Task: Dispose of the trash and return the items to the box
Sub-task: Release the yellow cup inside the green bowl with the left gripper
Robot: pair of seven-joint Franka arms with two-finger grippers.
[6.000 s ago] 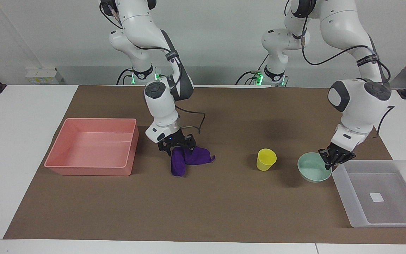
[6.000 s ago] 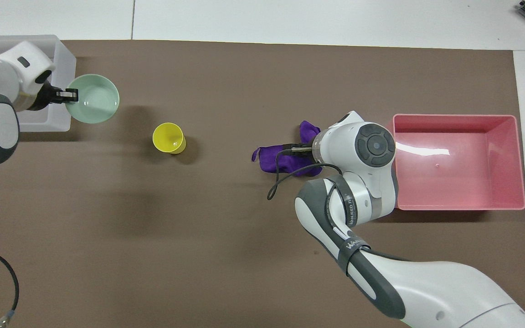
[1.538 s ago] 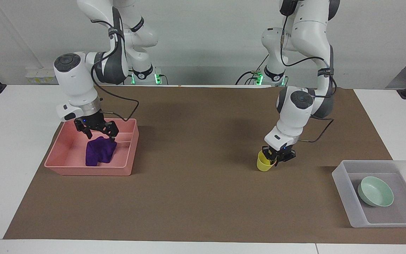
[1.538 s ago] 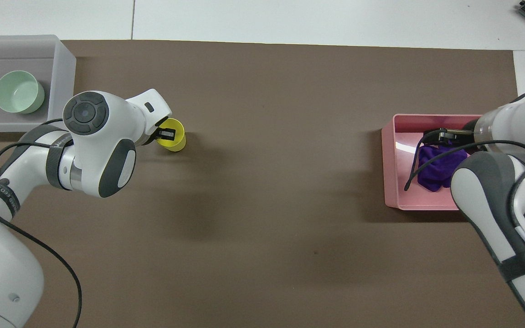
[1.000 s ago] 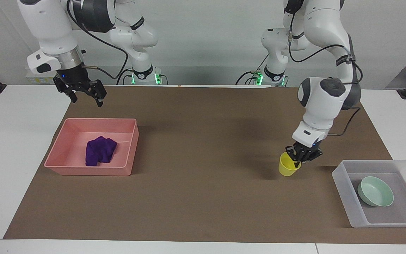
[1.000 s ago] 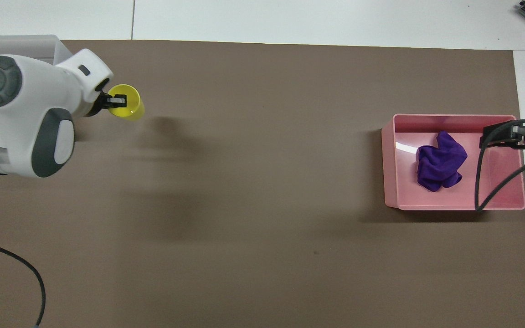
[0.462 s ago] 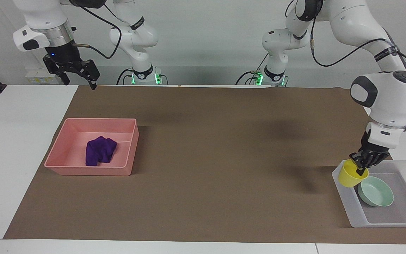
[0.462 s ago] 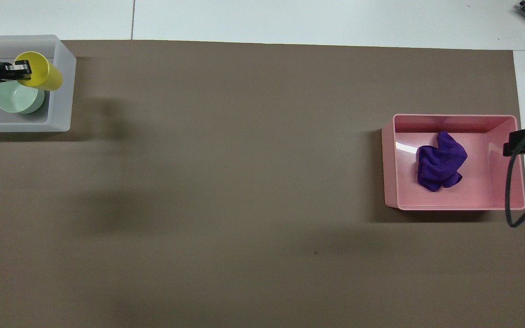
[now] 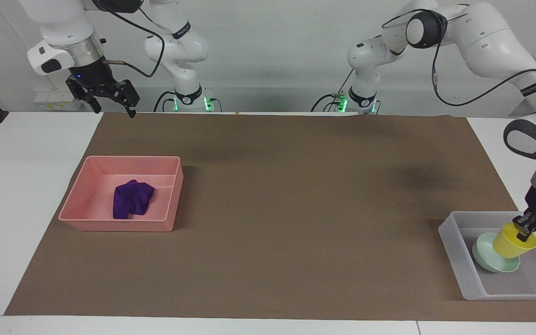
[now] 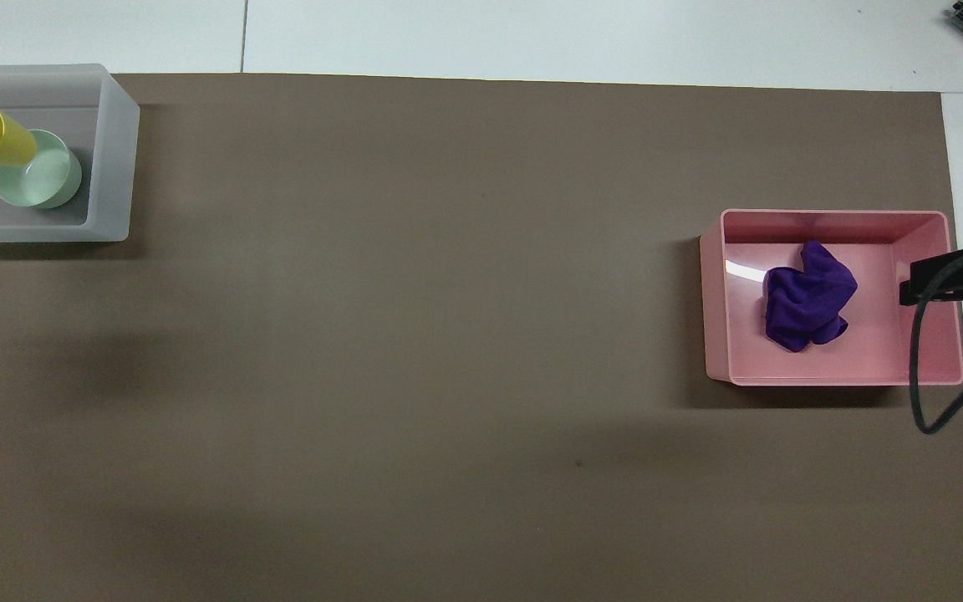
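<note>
My left gripper [image 9: 526, 227] pinches the yellow cup's [image 9: 513, 243] rim, tilted over the mint bowl [image 9: 487, 257] in the clear box [image 9: 458, 270] at lower right, for nesting; right gripper [image 9: 109, 98] waits unclenched, upper left.

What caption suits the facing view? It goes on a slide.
Left gripper holds the yellow cup over the green bowl in the clear box.

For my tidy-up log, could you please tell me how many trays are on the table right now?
2. The pink tray sits toward the right arm's end, with the purple cloth in it. The clear box sits toward the left arm's end, holding the green bowl. None appears hidden.
</note>
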